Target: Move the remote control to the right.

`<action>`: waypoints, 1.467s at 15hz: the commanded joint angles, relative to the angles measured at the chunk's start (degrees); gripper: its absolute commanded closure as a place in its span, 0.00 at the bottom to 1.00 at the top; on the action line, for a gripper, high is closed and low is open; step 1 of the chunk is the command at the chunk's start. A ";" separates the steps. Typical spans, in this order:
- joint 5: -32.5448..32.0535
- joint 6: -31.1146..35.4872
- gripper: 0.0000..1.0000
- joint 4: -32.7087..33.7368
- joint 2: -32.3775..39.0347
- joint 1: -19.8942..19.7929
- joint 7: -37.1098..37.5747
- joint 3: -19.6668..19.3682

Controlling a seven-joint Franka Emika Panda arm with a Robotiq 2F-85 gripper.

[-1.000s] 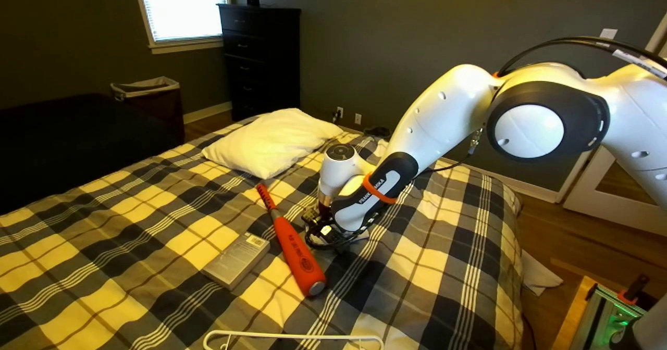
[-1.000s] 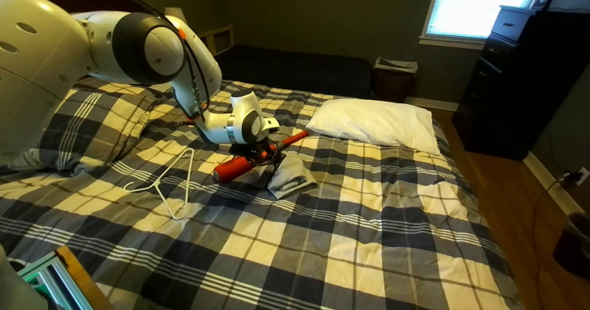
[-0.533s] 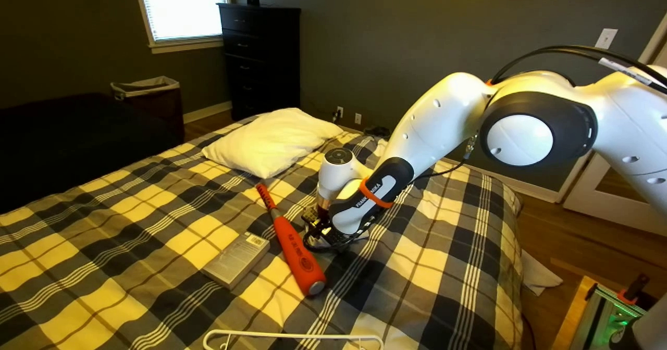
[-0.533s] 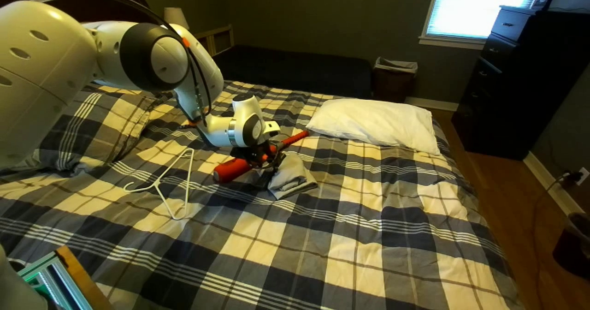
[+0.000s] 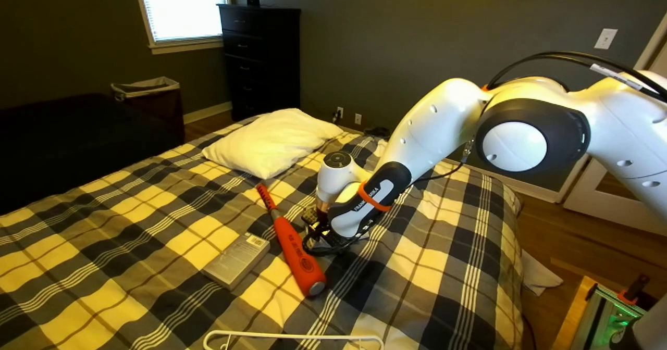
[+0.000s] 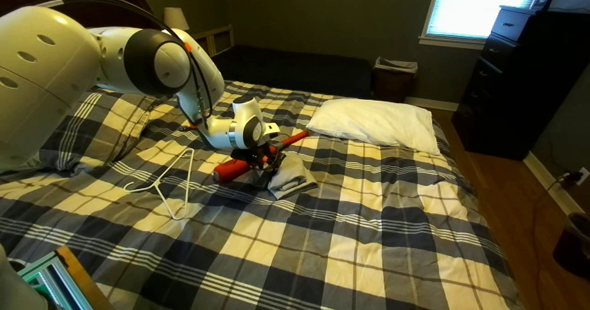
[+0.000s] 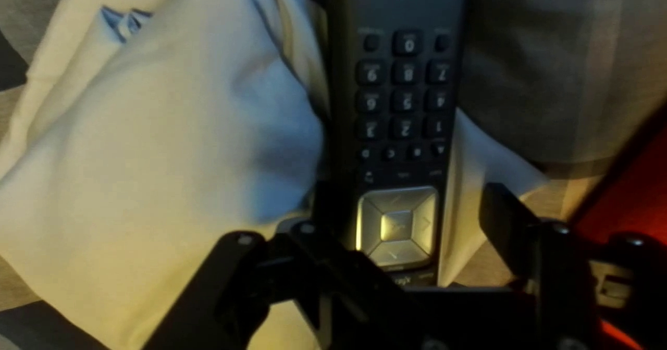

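Observation:
The remote control is black, with number keys and a silver square pad. In the wrist view it lies lengthwise down the middle, on or against the grey folded cloth. My gripper is open. Its fingers stand either side of the remote's pad end, the left finger close to the remote's edge, the right finger apart from it with a gap. In both exterior views the gripper is low over the bed beside the cloth. The remote cannot be clearly made out there, largely hidden by the gripper and arm.
A long red bat lies close beside the gripper; it also shows in the wrist view. A flat grey box lies beyond the bat. A white hanger and a white pillow are on the plaid bed.
The arm has come down, its elbow dropping in both exterior views, and the gripper has sunk slightly toward the bed. The bat, cloth, box and hanger have not moved.

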 commanded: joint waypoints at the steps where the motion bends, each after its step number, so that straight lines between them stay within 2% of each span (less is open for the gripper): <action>1: 1.82 0.87 0.52 1.36 1.43 0.37 -0.56 -0.38; 2: 1.90 0.93 0.53 1.35 1.39 0.35 -0.51 -0.41; 4: 2.06 0.87 0.69 1.40 1.29 0.39 -0.40 -0.53; 5: 2.14 0.95 0.72 1.32 1.16 0.41 -0.38 -0.54; 8: 2.33 0.93 0.72 0.82 0.52 0.31 -0.57 -0.34; 15: 4.90 2.14 0.72 -5.78 -9.64 -2.22 -1.80 2.44; 22: 7.97 -2.29 0.72 -10.29 -17.90 -3.02 5.93 -3.99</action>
